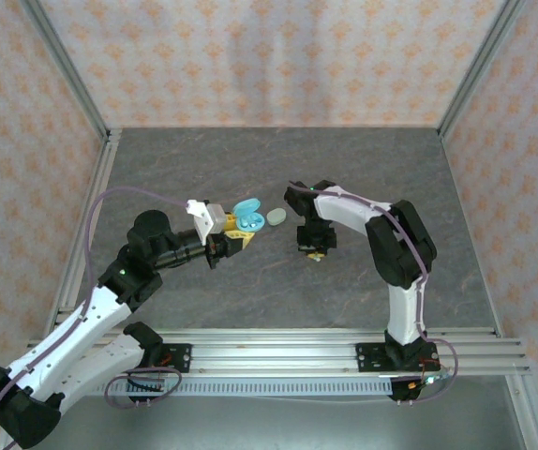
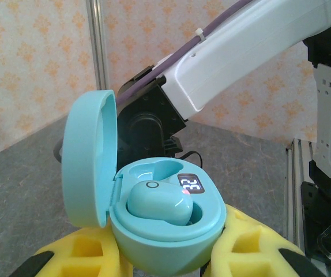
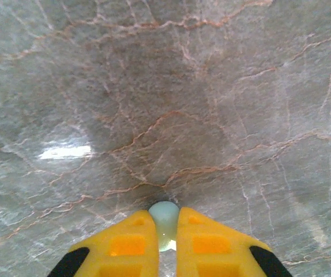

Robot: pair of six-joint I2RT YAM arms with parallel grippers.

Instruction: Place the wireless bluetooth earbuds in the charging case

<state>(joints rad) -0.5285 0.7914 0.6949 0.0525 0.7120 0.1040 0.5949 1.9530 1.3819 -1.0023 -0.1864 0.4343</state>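
Note:
My left gripper (image 1: 236, 232) is shut on a teal charging case (image 2: 171, 236), held off the table with its lid (image 2: 87, 156) swung open to the left. One light teal earbud (image 2: 157, 202) sits in the case's near slot. The far slot (image 2: 154, 171) is empty, and a small display beside it is lit. My right gripper (image 3: 166, 225) points down at the table, shut on a whitish-mint earbud (image 3: 164, 213) whose tip pokes out past the yellow fingers (image 3: 128, 242). In the top view the right gripper (image 1: 313, 249) is right of the case (image 1: 246, 218).
A pale grey-mint oval object (image 1: 276, 217) lies on the marble tabletop (image 1: 278, 159) between the two grippers, close to the held case. Patterned walls and metal posts enclose the table, with an aluminium rail (image 1: 344, 345) along the near edge.

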